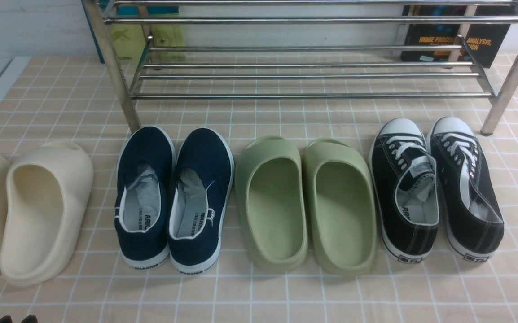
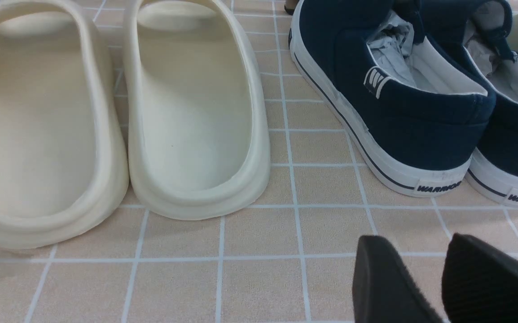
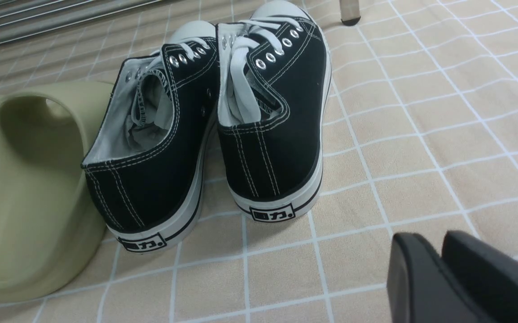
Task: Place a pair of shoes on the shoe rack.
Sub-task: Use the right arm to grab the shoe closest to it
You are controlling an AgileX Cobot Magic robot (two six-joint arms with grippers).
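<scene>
Two dark fingertips of the left gripper (image 2: pixel 416 244) stand slightly apart, with bare tile showing between them, and they hold nothing. They hover low over the peach tiled floor (image 1: pixel 259 291), near the heels of the navy slip-on shoes (image 2: pixel 420 125). The cream foam slides (image 2: pixel 196 134) lie beside those shoes.

The right gripper (image 3: pixel 429 240) is also empty. Its fingers look close together, but I cannot tell whether they touch. It sits behind the heels of the black canvas sneakers (image 3: pixel 277 134) and apart from them.

In the front view the sneakers stand side by side on the floor at the right end of the row, just beside the green foam slides (image 1: pixel 270 197). Their heels face the robot and their white toe caps point at the chrome shoe rack (image 1: pixel 313 95). The right-hand sneaker's toe lies near the rack's front right leg (image 1: pixel 506 85). A dark book (image 1: pixel 456 40) leans behind the rack.
</scene>
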